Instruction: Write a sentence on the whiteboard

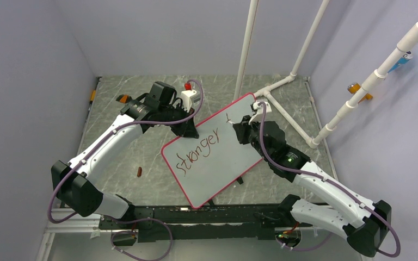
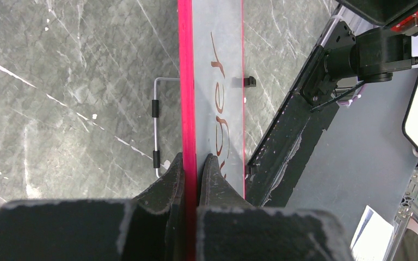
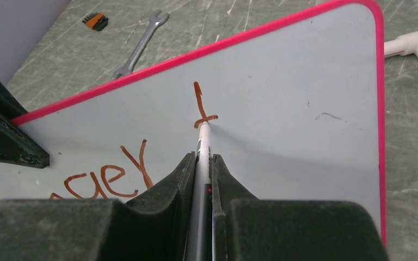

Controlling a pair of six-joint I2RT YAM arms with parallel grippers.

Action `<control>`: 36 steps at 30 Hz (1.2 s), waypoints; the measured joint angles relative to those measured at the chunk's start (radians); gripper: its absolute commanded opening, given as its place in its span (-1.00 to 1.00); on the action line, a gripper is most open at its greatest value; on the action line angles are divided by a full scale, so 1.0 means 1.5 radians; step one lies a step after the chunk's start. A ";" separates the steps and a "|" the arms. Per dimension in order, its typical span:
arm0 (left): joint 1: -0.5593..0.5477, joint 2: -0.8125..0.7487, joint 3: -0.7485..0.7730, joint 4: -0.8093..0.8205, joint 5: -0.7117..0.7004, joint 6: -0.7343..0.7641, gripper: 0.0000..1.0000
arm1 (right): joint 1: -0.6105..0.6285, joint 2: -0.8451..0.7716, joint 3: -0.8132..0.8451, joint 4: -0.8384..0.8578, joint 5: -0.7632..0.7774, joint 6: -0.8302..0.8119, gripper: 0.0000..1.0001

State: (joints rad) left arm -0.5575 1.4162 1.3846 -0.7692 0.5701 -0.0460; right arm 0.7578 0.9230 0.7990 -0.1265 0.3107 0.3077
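The whiteboard sits slantwise in the middle of the table, between the two arms, with one long edge lifted so that its face tilts toward the right arm. The left gripper has its jaws pressed onto the pink rim at the board's upper left edge, one finger on each face, and steadies it. The right gripper has its jaws pinched tight on a white marker, whose tip touches the board just at the foot of a small cross-shaped stroke near the far corner. Of the sentence, one word is down in dark red: it reads "stronger", running up along the board toward that corner. The cross-shaped stroke beside it looks like a lone "t", likely the opening letter of a second word. So the job seems under way but well short of done: one word finished, a second barely begun, and the lower half of the board bare with room for a further line. What is left, as far as I can judge, is the rest of that word and any others. A wrench lies on the table beyond the board, well apart from the writing
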 measured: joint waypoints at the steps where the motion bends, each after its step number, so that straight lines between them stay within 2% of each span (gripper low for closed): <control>1: 0.000 0.000 0.000 -0.001 0.000 0.000 -1.00 | 0.000 -0.003 -0.005 0.000 -0.001 0.002 -1.00; 18: 0.000 0.000 0.000 -0.001 -0.001 0.000 -1.00 | 0.000 -0.058 -0.072 -0.022 -0.004 0.035 -1.00; 26: 0.000 0.000 -0.001 -0.001 -0.002 0.000 -1.00 | 0.000 -0.053 -0.069 -0.032 0.002 0.034 -1.00; 36: 0.001 0.000 -0.002 0.000 -0.004 -0.002 -1.00 | 0.000 -0.002 -0.007 -0.047 0.030 0.008 -1.00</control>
State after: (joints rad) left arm -0.5556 1.4162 1.3811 -0.7692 0.5636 -0.0483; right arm 0.7578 0.9203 0.7883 -0.1967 0.3561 0.3202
